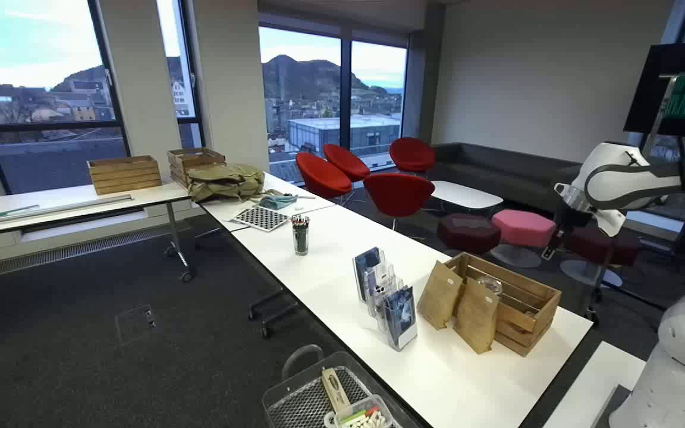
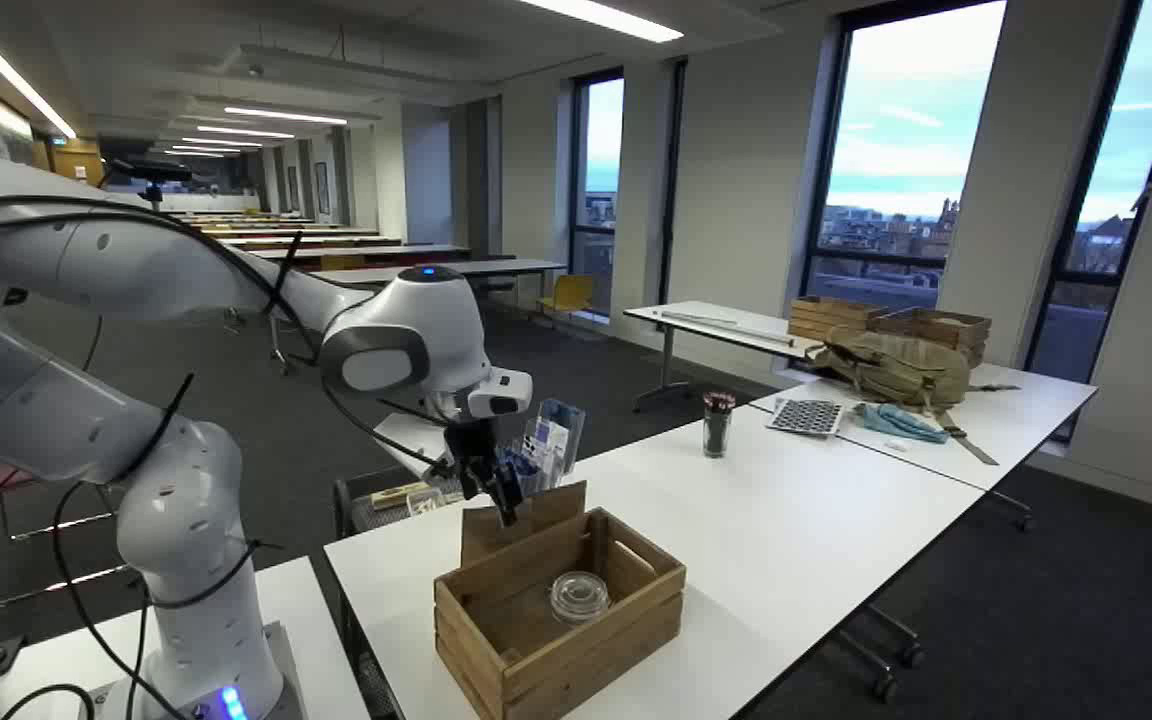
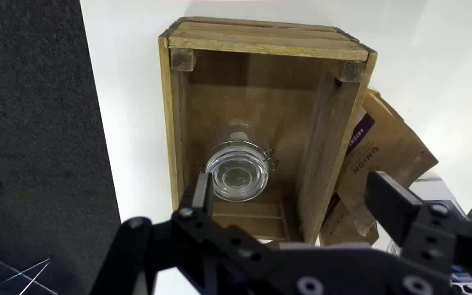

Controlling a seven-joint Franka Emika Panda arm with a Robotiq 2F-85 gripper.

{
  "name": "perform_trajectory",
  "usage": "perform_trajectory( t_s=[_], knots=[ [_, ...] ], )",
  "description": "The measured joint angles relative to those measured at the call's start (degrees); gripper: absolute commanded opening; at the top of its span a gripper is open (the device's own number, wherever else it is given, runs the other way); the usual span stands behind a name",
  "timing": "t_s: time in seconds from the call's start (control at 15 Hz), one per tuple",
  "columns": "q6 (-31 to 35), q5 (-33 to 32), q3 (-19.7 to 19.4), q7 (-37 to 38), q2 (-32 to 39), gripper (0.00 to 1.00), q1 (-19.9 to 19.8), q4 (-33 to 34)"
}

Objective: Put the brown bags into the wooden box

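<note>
Your end effector (image 3: 288, 182) is spread wide, empty. Wrist view: both brown bags (image 3: 383, 149) stand at 2 and 4 o'clock, just outside the wooden box (image 3: 335, 143); next move likely wants 3 o'clock.

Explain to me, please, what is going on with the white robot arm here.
The white robot arm is not holding anything: its black two-finger gripper hangs open above the low, slatted, light-brown wooden crate. Two tan kraft paper bags stand on the white table, outside the crate, along one of its long sides. A round, clear jar sits inside the crate. So neither bag is in yet.
</note>
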Motion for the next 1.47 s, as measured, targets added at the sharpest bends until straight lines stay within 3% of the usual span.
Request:
perform_trajectory(
  t_s=[0.67, 1.0, 1.2, 1.47],
  knots=[
    [0.0, 0.2, 0.9, 0.4, 0.2, 1.0, 0.0, 0.0],
    [-1.9, 1.7, 8.4, 11.1, 2.9, 1.0, 0.2, 0.2],
    [-7.6, 5.4, 14.0, 18.5, 5.7, 1.0, 1.2, 2.1],
    [-13.3, 11.7, 17.1, 21.7, 10.2, 1.0, 4.7, 6.5]
  ],
)
